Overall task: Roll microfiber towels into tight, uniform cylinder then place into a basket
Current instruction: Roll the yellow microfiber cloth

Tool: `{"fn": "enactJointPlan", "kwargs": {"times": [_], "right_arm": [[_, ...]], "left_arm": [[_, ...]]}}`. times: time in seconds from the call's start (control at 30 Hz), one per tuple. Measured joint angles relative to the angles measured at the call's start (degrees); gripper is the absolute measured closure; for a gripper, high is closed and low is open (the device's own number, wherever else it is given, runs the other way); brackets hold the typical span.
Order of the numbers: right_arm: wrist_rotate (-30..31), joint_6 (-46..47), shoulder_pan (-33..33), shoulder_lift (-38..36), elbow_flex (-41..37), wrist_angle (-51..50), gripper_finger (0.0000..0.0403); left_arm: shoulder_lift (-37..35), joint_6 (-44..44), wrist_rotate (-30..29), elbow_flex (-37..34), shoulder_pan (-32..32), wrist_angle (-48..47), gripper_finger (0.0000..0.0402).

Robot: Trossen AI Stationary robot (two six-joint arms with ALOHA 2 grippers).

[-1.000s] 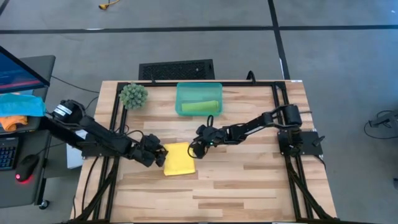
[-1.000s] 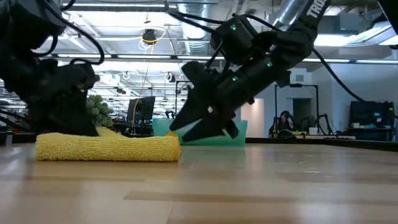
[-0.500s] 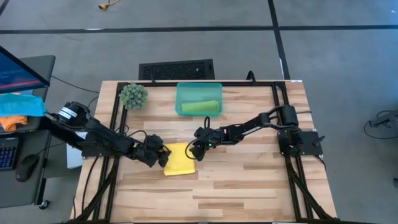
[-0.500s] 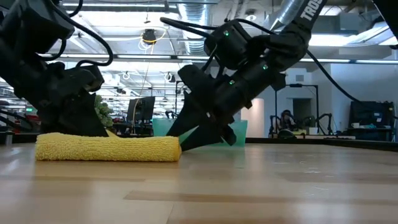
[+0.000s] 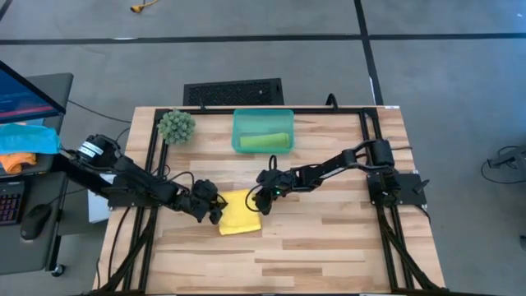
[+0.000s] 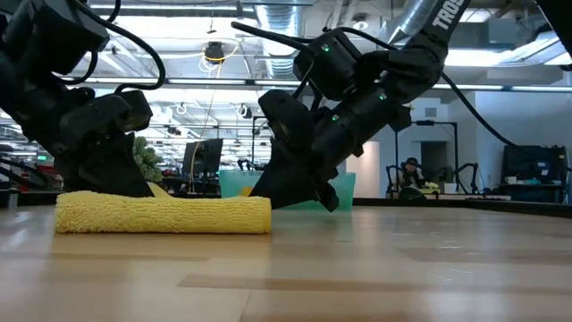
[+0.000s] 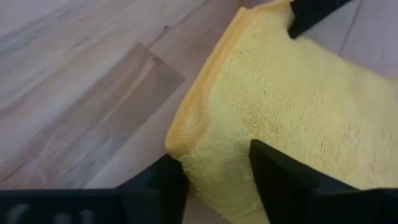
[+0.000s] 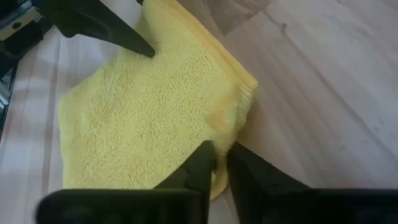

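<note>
- The left pincer (image 5: pixel 215 210) is down at the far-left corner of the yellow towel (image 5: pixel 237 212), fingers spread either side of that corner, not clenched.
- The yellow towel lies folded flat on the wooden surface (image 5: pixel 329 238), mid-table.
- The right pincer (image 5: pixel 258 202) pinches the towel's far-right corner, fingers nearly together.
- Behind, the basket (image 5: pixel 238 131) holds a rolled green towel (image 5: pixel 265 141).
</note>
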Motion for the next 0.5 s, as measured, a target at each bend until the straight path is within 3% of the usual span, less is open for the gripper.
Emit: {"fn": "enactJointPlan", "kwargs": {"times": [0.2, 0.33, 0.5], "right_arm": [[0.04, -3.93, 0.26, -0.04, 0.0, -0.03, 0.0385], [0.04, -8.09, 1.1, -0.09, 0.0, -0.05, 0.0393], [0.43, -13.43, 1.98, -0.09, 0.0, -0.23, 0.0389]], "left_arm": [[0.0, 2.21, 0.38, 0.0, -0.29, 0.09, 0.0327], [-0.02, 4.34, -0.42, 0.07, -1.29, 0.12, 0.0384], [-0.04, 10.24, -3.0, 1.19, -3.54, -0.02, 0.0392]]}}
